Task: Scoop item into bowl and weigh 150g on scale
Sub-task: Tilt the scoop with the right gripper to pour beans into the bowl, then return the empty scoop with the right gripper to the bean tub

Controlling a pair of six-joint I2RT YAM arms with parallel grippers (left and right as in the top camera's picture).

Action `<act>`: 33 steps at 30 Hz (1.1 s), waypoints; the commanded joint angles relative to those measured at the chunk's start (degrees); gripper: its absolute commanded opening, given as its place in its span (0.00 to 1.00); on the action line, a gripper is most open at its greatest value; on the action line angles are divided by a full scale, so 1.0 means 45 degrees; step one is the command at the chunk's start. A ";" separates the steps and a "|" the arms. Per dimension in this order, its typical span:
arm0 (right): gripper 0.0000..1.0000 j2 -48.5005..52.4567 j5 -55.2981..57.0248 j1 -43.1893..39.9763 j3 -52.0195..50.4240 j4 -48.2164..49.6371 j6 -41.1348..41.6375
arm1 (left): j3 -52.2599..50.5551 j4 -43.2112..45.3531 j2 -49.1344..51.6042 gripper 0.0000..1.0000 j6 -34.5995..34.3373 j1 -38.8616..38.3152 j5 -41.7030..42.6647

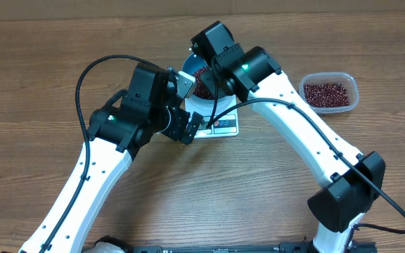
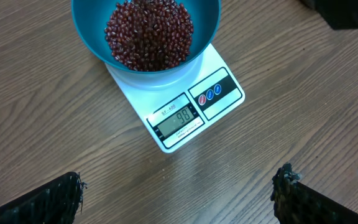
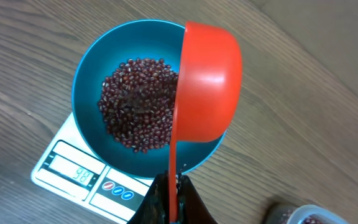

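The blue bowl (image 2: pixel 87 31) stands on the white scale (image 2: pixel 222 62), and a heap of red-brown beans (image 2: pixel 148 31) fills its bottom. The display (image 2: pixel 178 116) reads 98. My right gripper (image 3: pixel 174 183) is shut on the thin handle of an orange-red scoop (image 3: pixel 207 87). The scoop is tipped on its side over the right half of the bowl (image 3: pixel 89 81), and its inside is hidden. My left gripper (image 2: pixel 179 186) hangs open just in front of the scale, over bare wood, with nothing between its fingers. In the overhead view both wrists crowd over the scale (image 1: pixel 220 125).
A clear plastic tub (image 1: pixel 328 92) holding more beans sits on the table to the right of the scale, and part of it shows at the lower right of the right wrist view (image 3: pixel 303 214). Black cables loop over both arms.
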 commanded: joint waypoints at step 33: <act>0.04 -0.0578 -0.5678 -0.3711 0.0457 -0.0976 0.0393 | -0.0024 0.0049 -0.0073 1.00 -0.0165 -0.0005 -0.0078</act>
